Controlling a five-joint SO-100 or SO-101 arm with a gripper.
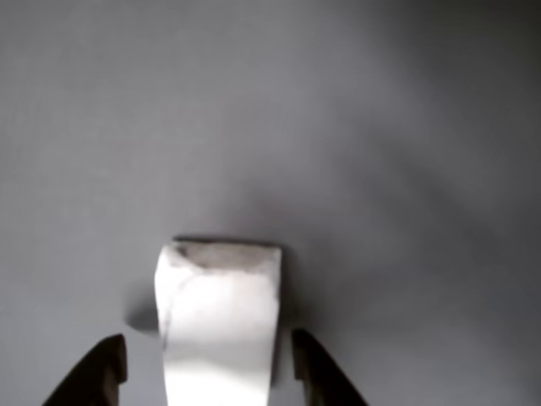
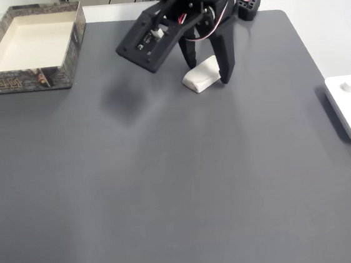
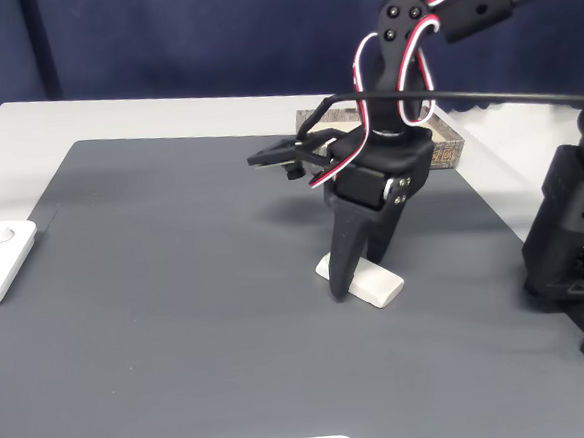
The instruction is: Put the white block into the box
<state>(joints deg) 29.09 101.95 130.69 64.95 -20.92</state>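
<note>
gripper open astride white block, no legible txt

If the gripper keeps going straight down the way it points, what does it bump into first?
Probably the white block: the gripper points down with one of its open fingers on each side of it. The fingers themselves would likely reach the grey mat.

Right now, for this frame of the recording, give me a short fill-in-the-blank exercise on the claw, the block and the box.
1. The claw straddles the white block with its two fingers ____, one on each side.
2. The white block lies on the ____ grey mat.
3. The box has nothing inside it, so the white block is ____ it.
4. In a fixed view, the box stands at the mat's far ____ corner.

Missing words: open; dark; outside; left
</note>
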